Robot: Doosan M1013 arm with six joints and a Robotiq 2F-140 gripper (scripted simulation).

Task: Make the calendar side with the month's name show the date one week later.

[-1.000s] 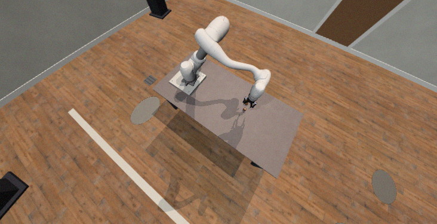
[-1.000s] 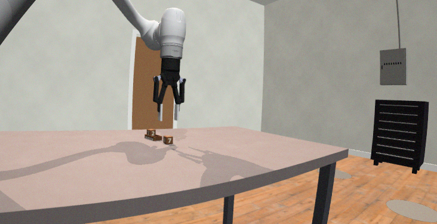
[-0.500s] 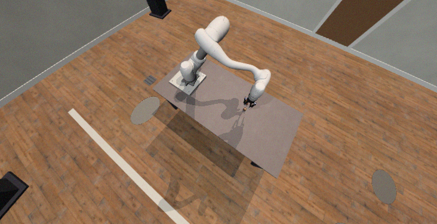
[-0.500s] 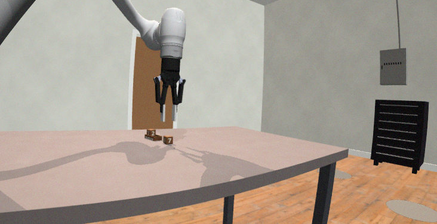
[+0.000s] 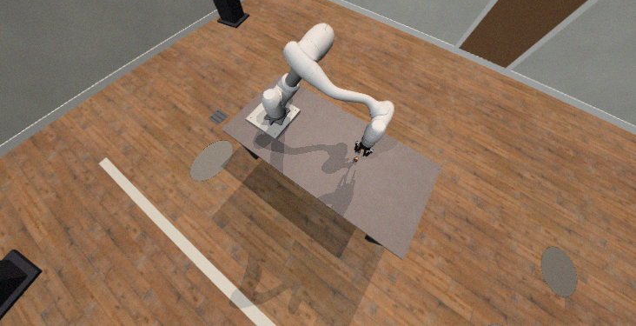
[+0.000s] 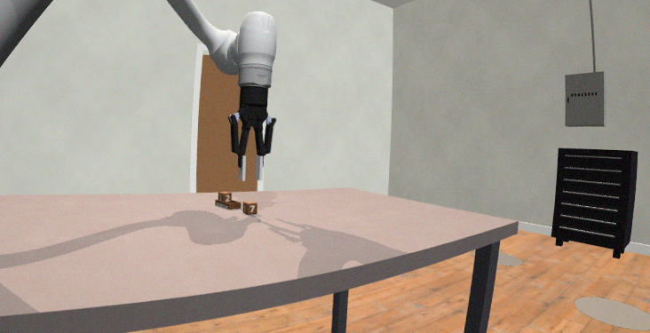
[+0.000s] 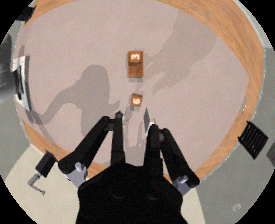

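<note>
A small wooden tray [image 6: 227,204] sits on the table and holds one wooden cube showing a 2 [image 6: 225,197]. A second cube showing a 7 [image 6: 249,208] lies on the table just right of the tray, outside it. My gripper [image 6: 249,174] hangs well above the two cubes, pointing straight down. Its fingers stand a narrow gap apart with nothing between them. In the wrist view the tray with its cube [image 7: 135,64] lies further away, and the loose cube [image 7: 137,100] lies just beyond my fingertips. The month's name is too small to read.
The table [image 5: 338,163] is long, with my arm's base [image 5: 273,119] at one end. A black drawer cabinet [image 6: 593,199] stands on the floor at the right, away from the table.
</note>
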